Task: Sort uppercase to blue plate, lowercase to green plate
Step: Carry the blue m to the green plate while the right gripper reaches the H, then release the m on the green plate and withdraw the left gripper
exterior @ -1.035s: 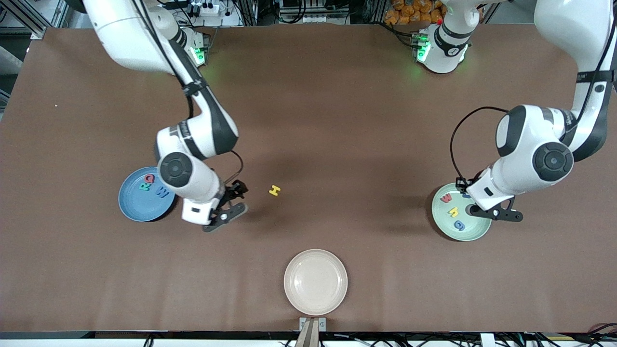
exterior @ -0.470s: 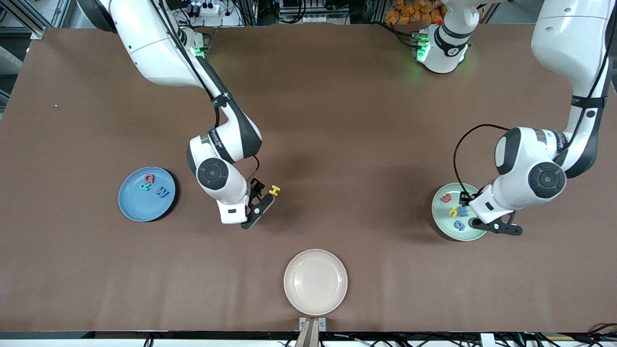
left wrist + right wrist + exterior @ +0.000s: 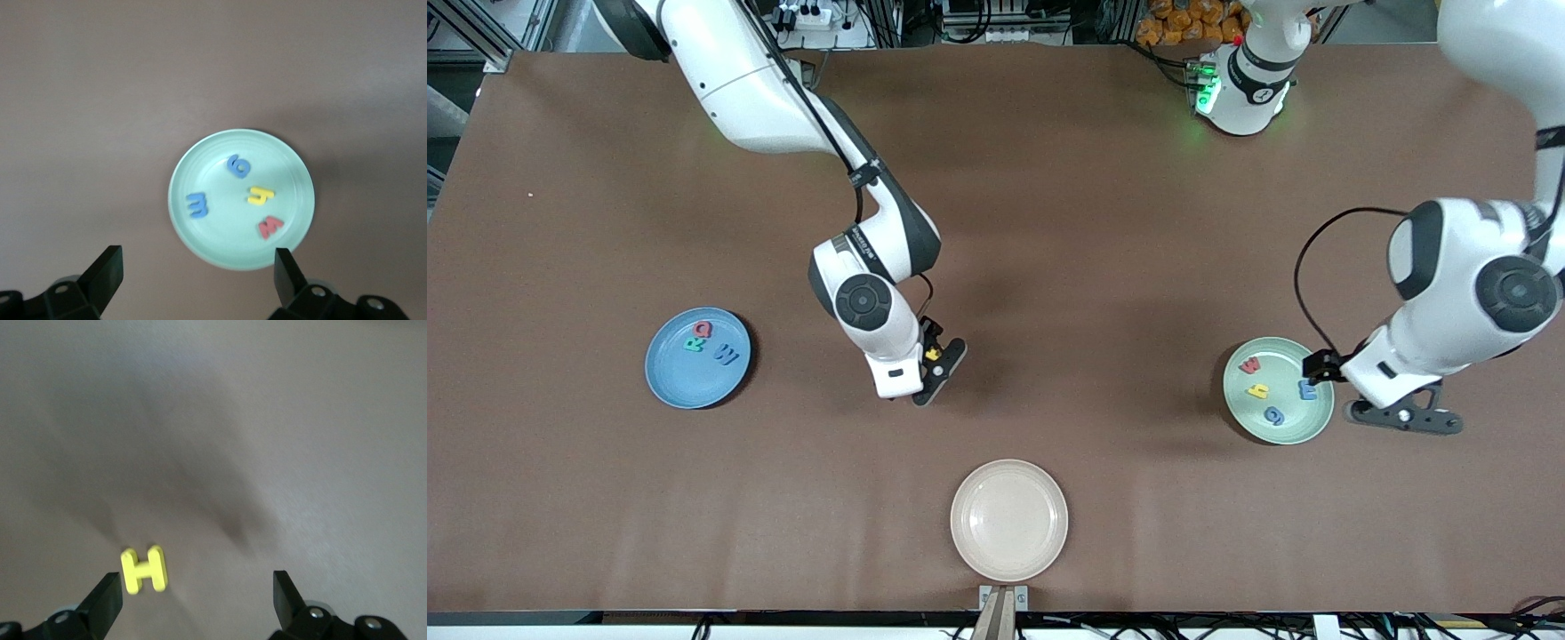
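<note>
At the left of the front view the blue plate (image 3: 697, 357) holds the red Q (image 3: 703, 329), teal R (image 3: 693, 344) and blue M (image 3: 727, 355). Near the centre, the right gripper (image 3: 935, 360) hangs with jaws wide and empty over the yellow H (image 3: 934, 353) on the table (image 3: 1049, 222). At the right, the green plate (image 3: 1278, 389) carries the red w (image 3: 1250, 364), yellow h (image 3: 1258, 390), blue g (image 3: 1274, 414) and blue m (image 3: 1307, 388), with the left gripper (image 3: 1403, 417) spread open, holding nothing, beside its rim; a cream plate (image 3: 1008, 519) sits bottom centre.
</note>
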Controlling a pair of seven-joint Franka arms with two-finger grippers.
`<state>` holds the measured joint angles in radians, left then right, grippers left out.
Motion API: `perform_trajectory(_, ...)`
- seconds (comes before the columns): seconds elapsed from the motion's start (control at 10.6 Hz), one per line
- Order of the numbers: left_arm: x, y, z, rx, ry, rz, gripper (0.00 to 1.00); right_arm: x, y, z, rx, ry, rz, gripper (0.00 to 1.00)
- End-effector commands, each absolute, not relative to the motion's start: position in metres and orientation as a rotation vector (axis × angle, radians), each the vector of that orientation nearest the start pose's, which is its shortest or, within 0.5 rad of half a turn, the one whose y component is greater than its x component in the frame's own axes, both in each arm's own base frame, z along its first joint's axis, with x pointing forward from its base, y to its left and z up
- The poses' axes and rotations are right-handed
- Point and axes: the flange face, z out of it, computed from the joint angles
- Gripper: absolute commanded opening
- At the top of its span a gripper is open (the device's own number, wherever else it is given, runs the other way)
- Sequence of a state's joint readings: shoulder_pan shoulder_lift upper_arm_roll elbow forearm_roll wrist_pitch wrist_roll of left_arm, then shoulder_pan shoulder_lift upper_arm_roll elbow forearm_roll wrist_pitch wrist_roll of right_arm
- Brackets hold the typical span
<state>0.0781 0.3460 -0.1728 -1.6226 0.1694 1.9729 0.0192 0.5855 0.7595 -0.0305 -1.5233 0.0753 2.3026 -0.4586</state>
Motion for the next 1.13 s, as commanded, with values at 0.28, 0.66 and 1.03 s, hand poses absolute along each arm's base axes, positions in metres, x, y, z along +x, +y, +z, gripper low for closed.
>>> perform_trajectory(0.28,0.595,-0.056,0.59,-3.106,0.2,-0.068,1.0,0.595,0.398,0.192,-2.72,-1.529,-0.04,1.0)
perform_trajectory(0.66,0.556,-0.058,0.646,-3.117,0.198,-0.088,1.0,0.585,0.402,0.184,-2.717,-1.58,-0.013,1.0)
perform_trajectory(1.03,0.549,-0.052,0.645,-3.181,0.021,-0.012,1.0,0.573,0.398,0.169,-2.722,-1.577,0.027,1.0)
